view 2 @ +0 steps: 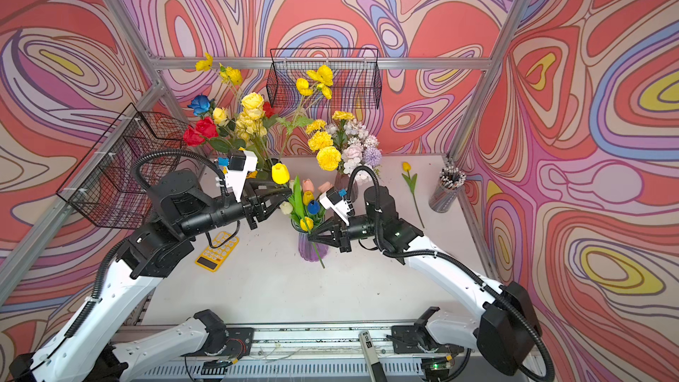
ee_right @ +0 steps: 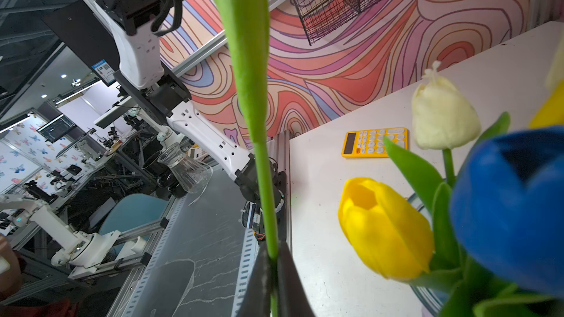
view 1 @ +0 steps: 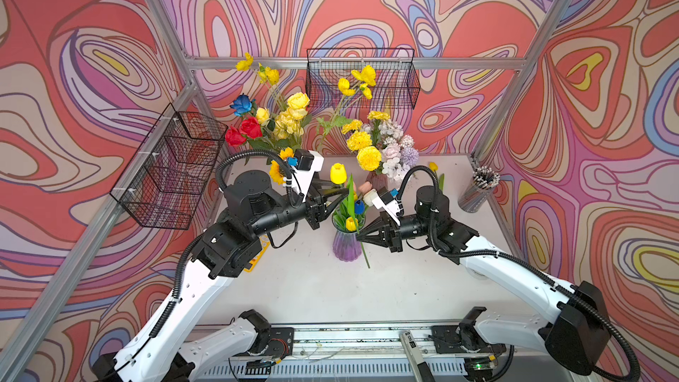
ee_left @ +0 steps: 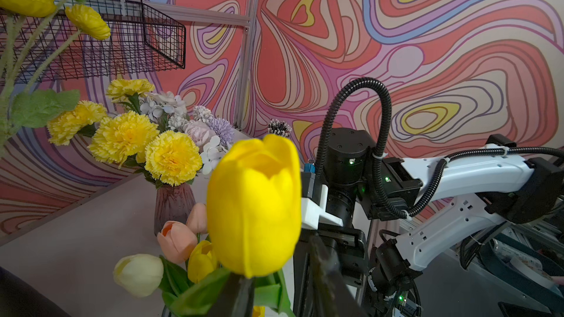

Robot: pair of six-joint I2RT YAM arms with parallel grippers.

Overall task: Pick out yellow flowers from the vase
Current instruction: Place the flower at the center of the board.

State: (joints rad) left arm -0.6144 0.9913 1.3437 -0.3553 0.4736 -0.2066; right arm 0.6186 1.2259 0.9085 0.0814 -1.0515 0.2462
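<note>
A yellow tulip point(view 1: 338, 173) point(view 2: 280, 173) point(ee_left: 256, 205) stands above the purple ribbed vase point(view 1: 346, 248) point(view 2: 312, 249). Its green stem point(ee_right: 259, 147) runs down in front of the vase, with its end point(view 1: 366, 262) outside. My right gripper point(view 1: 359, 237) point(view 2: 311, 238) point(ee_right: 274, 259) is shut on that stem. My left gripper point(view 1: 343, 192) point(view 2: 289, 192) point(ee_left: 277, 260) is open just under the bloom, its fingers apart on either side of the stem. Another yellow tulip point(view 1: 351, 223) point(ee_right: 384, 230) sits in the vase with a blue tulip point(ee_right: 512, 208), a white one point(ee_right: 442, 117) and pink ones point(ee_left: 177, 240).
A yellow tulip point(view 2: 406, 167) lies on the table at the right. At the back stand a vase of roses point(view 1: 294, 115) and one of marigolds point(view 1: 368, 158). There are also wire baskets point(view 1: 172, 167) point(view 1: 362, 79), a pencil cup point(view 1: 477, 189) and a yellow calculator point(view 2: 217, 251).
</note>
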